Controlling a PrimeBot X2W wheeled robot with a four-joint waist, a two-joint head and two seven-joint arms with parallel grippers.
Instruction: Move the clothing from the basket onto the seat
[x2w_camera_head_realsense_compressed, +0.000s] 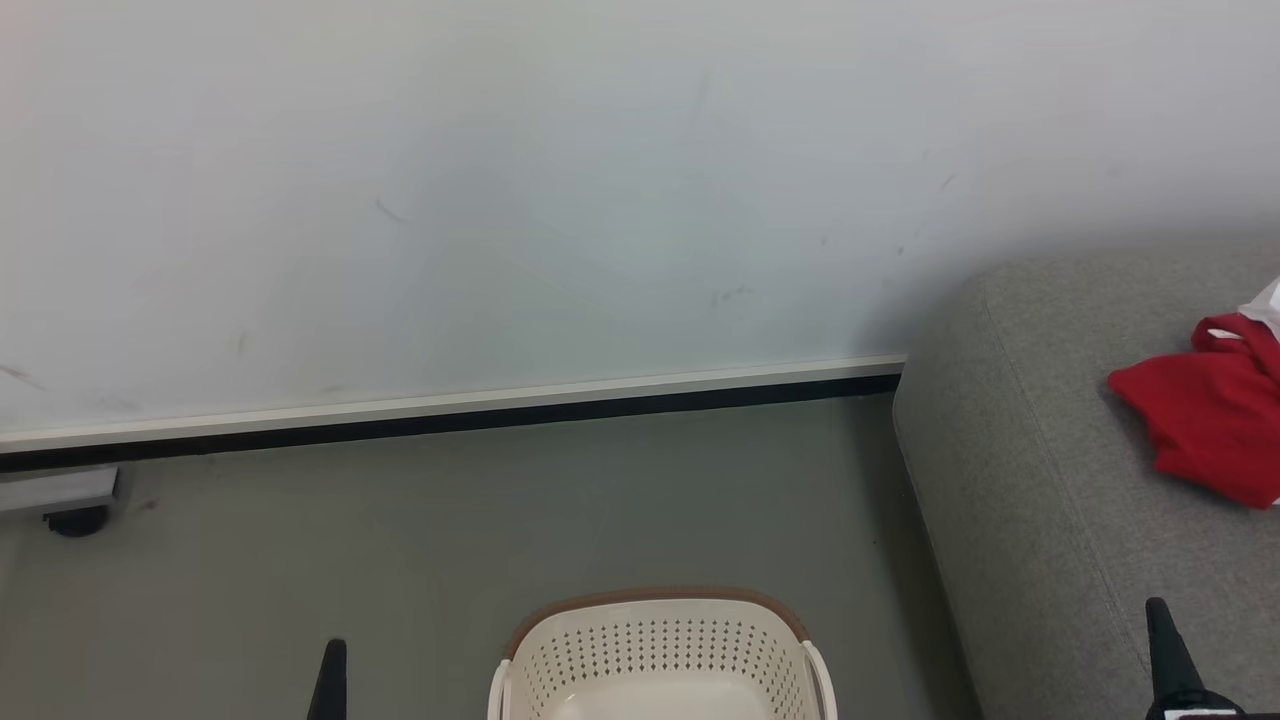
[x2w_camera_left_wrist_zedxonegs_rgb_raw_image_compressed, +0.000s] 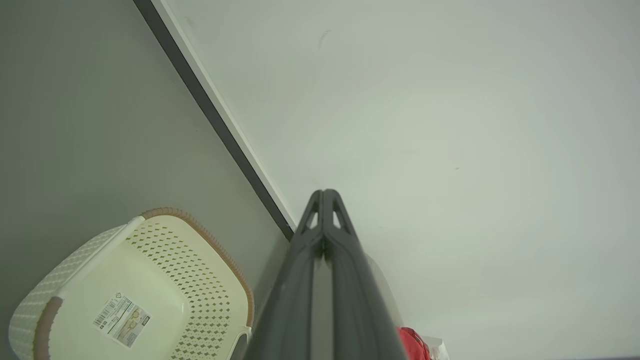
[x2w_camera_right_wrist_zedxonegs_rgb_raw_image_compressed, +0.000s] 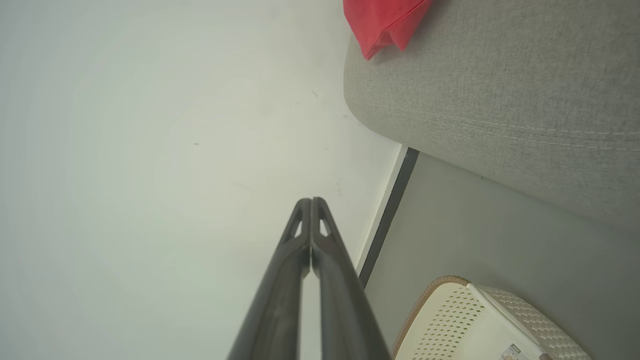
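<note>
Looks pretty much done: seeing the basket (x2w_camera_head_realsense_compressed: 660, 645) bare down to its label (x2w_camera_left_wrist_zedxonegs_rgb_raw_image_compressed: 121, 320), clothing (x2w_camera_head_realsense_compressed: 1205, 420) lying on the seat (x2w_camera_head_realsense_compressed: 1040, 480) right of it. Got left gripper (x2w_camera_left_wrist_zedxonegs_rgb_raw_image_compressed: 324, 192) and right gripper (x2w_camera_right_wrist_zedxonegs_rgb_raw_image_compressed: 311, 200) pressed together, empty, flanking the basket, probably with nothing left to grab

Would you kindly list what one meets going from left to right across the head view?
Black caster wheel → left claw → cream-white perforated plastic basket → grey woven-fabric sofa seat → red fabric clothing.
</note>
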